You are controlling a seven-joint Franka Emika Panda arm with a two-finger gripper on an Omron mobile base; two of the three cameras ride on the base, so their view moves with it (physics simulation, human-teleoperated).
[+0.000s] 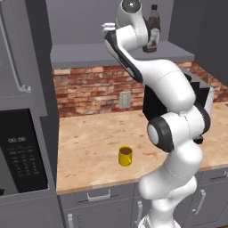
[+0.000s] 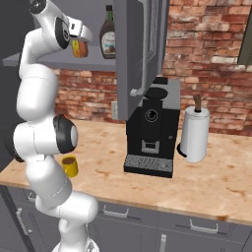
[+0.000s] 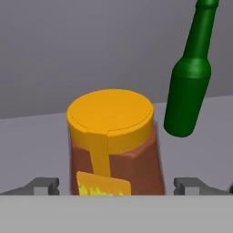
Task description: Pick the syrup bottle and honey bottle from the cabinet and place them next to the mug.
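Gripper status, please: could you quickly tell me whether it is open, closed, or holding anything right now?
Gripper: open, holding nothing; its fingertips stand either side of the honey bottle on the cabinet shelf.

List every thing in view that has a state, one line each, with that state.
gripper: open, fingers either side of the honey bottle, not closed on it.
honey bottle: upright on the cabinet shelf, orange cap on.
syrup bottle: upright on the shelf, capped.
green bottle: on the shelf beside the honey bottle, looks tilted.
cabinet: door open.
mug: upright on the counter.
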